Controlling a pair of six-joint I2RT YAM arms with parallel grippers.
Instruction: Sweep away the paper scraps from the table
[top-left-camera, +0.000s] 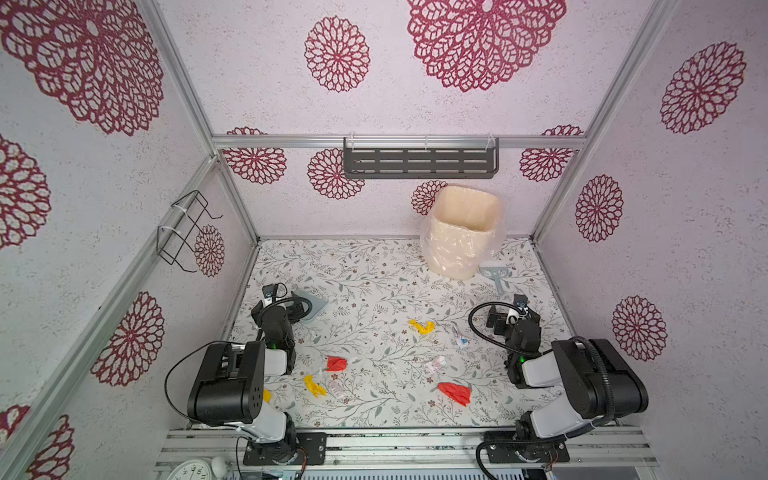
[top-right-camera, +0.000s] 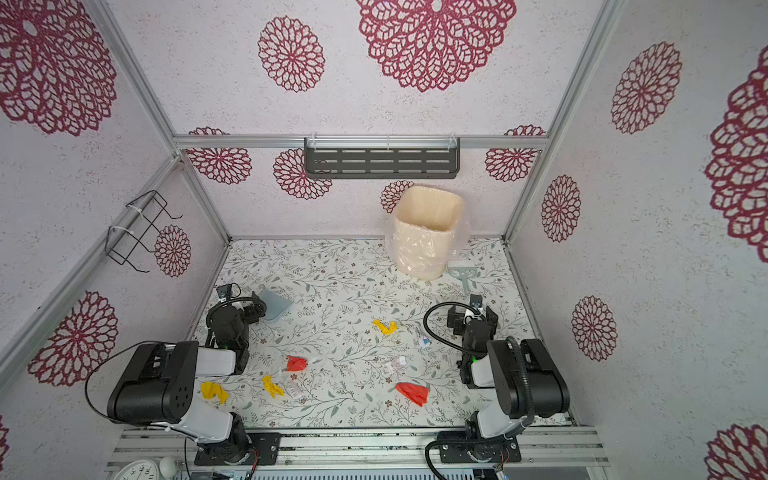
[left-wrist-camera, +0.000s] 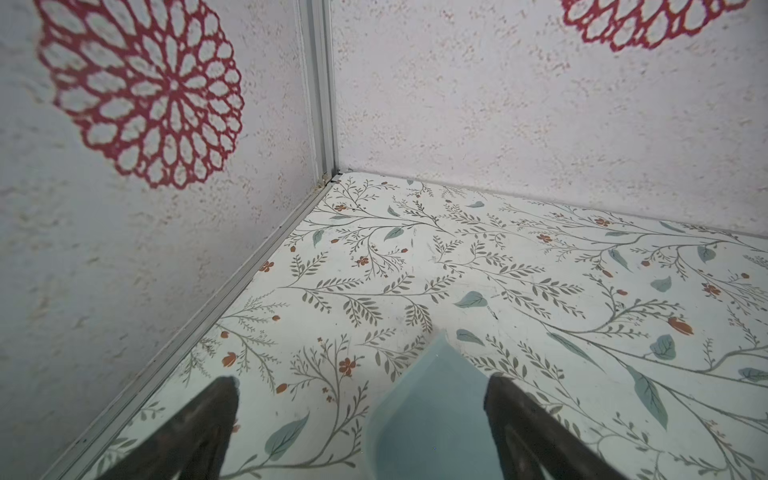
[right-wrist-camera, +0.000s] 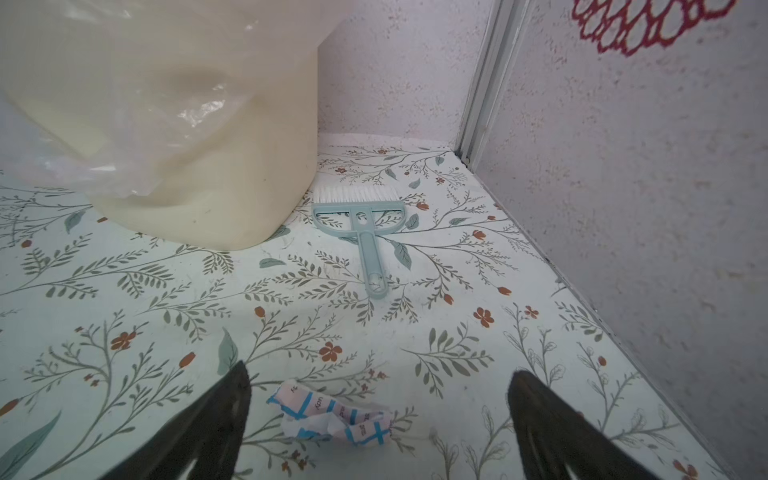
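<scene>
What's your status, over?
Left gripper open at dustpan; right gripper open, empty. Scraps scattered on table, none swept. Brush lies beside bin, untouched; path looks clear.

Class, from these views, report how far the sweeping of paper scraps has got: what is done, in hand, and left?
Done: nothing visible; red, yellow and white paper scraps lie scattered on the table. In hand: neither tool; the left pincer stands open at the dustpan, the right pincer open short of the brush. Left: grasp both, sweep up every scrap.
</scene>
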